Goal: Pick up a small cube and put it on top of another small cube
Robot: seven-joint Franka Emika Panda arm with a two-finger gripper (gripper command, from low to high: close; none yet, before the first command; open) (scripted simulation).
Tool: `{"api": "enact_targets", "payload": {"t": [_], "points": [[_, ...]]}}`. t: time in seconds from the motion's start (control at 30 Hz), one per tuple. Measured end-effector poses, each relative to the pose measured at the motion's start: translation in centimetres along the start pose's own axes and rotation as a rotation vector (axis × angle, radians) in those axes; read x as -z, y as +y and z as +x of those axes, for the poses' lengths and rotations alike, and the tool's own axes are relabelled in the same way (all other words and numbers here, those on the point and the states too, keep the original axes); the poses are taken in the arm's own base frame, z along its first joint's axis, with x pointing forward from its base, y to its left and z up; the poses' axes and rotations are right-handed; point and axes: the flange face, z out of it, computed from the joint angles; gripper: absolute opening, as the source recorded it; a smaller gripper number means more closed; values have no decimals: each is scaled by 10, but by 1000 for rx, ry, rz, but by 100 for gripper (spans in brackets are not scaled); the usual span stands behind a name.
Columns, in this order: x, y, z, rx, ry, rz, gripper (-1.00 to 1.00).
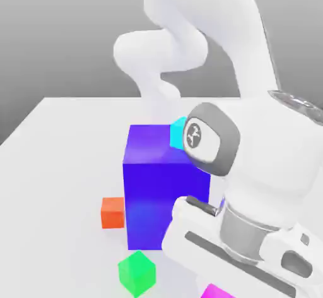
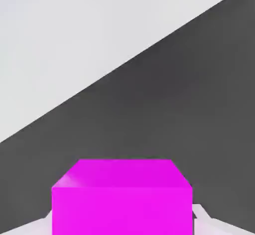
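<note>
The small magenta-pink cube (image 2: 122, 199) sits right in front of the hand camera, between my gripper's (image 2: 122, 226) pale fingers (image 2: 206, 219), which are shut on its two sides. In the exterior view a corner of this cube (image 1: 217, 292) peeks out under my white hand (image 1: 252, 252) at the lower edge. A small green cube (image 1: 136, 273) lies on the table to the exterior view's left of it. A small orange-red cube (image 1: 112, 213) rests further back on the left.
A big blue-violet block (image 1: 161, 183) stands mid-table just behind my hand. A small cyan cube (image 1: 178, 132) shows at its far top corner, partly hidden by my arm. The white table (image 1: 57, 164) spreads to the exterior view's left.
</note>
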Motion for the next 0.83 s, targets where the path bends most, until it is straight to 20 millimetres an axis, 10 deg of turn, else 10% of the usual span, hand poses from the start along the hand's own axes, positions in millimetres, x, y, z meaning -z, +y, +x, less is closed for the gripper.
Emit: {"api": "enact_targets", "payload": {"t": [0.43,0.73,0.77,0.83], "points": [[-6,-138,-83,59,254,73,-100],[-64,-151,-68,66,275,71,-100],[-69,-152,-67,65,277,72,100],[-69,-152,-67,65,277,72,100]]}}
